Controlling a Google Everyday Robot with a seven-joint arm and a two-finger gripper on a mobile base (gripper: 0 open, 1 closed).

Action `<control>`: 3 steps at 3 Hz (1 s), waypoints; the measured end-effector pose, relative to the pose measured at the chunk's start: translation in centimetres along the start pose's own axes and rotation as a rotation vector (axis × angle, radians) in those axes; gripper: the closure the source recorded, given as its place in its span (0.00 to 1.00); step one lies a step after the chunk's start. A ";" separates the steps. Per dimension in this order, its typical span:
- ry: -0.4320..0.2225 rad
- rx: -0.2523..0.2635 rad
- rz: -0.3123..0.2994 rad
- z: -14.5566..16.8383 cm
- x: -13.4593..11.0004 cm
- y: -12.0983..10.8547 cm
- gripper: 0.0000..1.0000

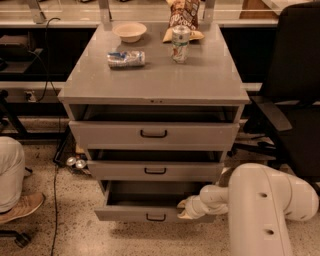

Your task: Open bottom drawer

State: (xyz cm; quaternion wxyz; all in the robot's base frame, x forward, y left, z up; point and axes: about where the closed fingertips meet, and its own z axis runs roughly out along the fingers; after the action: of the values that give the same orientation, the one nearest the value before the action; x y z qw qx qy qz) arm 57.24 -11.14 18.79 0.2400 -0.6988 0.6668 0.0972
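Observation:
The grey cabinet [155,82] has three drawers. The bottom drawer [135,213] is the lowest, with a small black loop handle [156,217]; it stands pulled out further than the two above, and its dark inside shows. The middle drawer [155,170] and the top drawer [154,134] stand slightly out. My gripper [184,209] is at the right end of the bottom drawer's front, reaching in from my white arm [260,210] at the lower right.
On the cabinet top lie a bowl [130,31], a lying can [126,58], an upright can [180,44] and a snack bag [183,15]. A black chair [295,100] stands to the right. A person's leg and shoe [15,200] are at the left. Cans [75,162] and a cable lie on the floor.

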 end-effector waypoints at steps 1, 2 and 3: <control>-0.023 -0.033 -0.008 -0.2 0.0 2.2 1.00; -0.041 0.003 0.057 -2.1 -0.4 3.3 1.00; -0.042 0.004 0.063 -2.1 -0.5 3.7 1.00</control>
State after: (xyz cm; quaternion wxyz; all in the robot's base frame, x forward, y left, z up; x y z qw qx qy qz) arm 53.17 -11.70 20.04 0.2521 -0.6750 0.6833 0.1181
